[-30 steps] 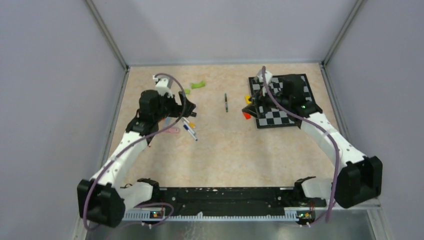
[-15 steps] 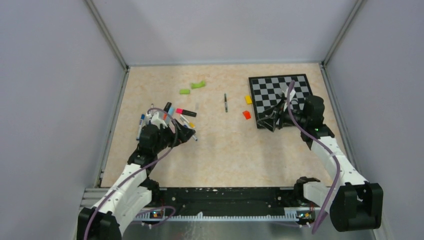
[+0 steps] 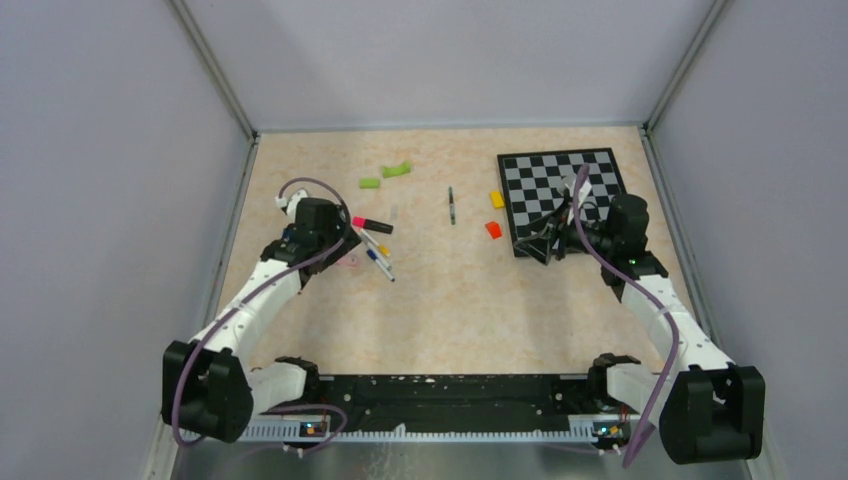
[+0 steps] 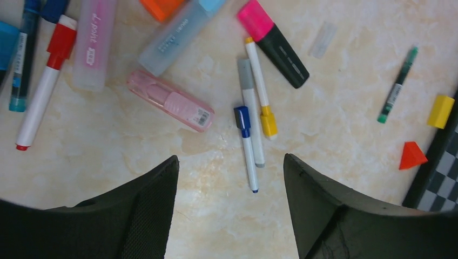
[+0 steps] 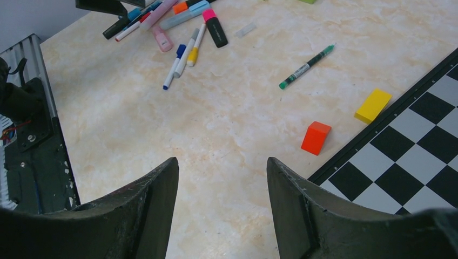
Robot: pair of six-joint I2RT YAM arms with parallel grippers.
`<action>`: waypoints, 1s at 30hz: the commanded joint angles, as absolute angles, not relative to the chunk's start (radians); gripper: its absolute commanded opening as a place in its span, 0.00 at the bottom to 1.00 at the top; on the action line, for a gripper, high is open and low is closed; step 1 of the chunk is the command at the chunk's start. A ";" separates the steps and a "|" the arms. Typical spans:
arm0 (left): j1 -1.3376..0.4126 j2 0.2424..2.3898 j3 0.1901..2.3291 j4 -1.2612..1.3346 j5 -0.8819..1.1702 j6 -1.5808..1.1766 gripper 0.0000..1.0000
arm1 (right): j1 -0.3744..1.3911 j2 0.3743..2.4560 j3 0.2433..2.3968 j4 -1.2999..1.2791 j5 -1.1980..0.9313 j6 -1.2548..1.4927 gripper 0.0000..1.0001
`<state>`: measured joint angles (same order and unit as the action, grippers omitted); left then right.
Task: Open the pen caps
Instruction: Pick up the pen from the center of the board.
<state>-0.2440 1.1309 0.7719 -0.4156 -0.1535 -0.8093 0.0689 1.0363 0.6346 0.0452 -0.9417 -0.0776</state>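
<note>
The task looks to be at its very beginning. On every pen that I can read, the cap sits on its barrel. These are the pink cap (image 4: pixel 255 19) on the black highlighter (image 4: pixel 285 60), the blue cap (image 4: pixel 242 118), the grey cap (image 4: pixel 245 74) and the yellow cap (image 4: pixel 268 124) on the 3 thin white pens (image 4: pixel 250 162), and the red cap (image 4: pixel 61 43) on the white marker (image 4: pixel 36 110). A small clear piece (image 4: pixel 323 39) lies loose beside the highlighter; whether it is a cap I cannot tell.

The pens lie flat in a loose cluster on the left part of the tabletop (image 4: pixel 335 140), just under the left end effector (image 4: pixel 230 162), which is wide open and holds nothing. 1 green pen (image 4: pixel 398 83) lies apart, toward the chessboard (image 5: pixel 410 162). The right end effector (image 5: pixel 221 164) hovers near the board's corner, jaws parted and empty.
</note>
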 commanded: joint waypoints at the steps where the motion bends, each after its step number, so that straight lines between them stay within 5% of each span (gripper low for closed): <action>1: -0.247 1.214 0.868 -0.529 -0.288 -0.845 0.73 | 0.063 1.022 0.635 0.089 -0.936 -0.099 0.59; 30: -0.244 1.735 1.097 -0.675 -0.310 -1.003 0.48 | 0.064 1.051 0.653 0.063 -0.922 -0.118 0.59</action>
<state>-0.2440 1.7149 1.0603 -0.6434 -0.2829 -1.0035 0.0689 1.0481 0.6346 0.0433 -0.9165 -0.0948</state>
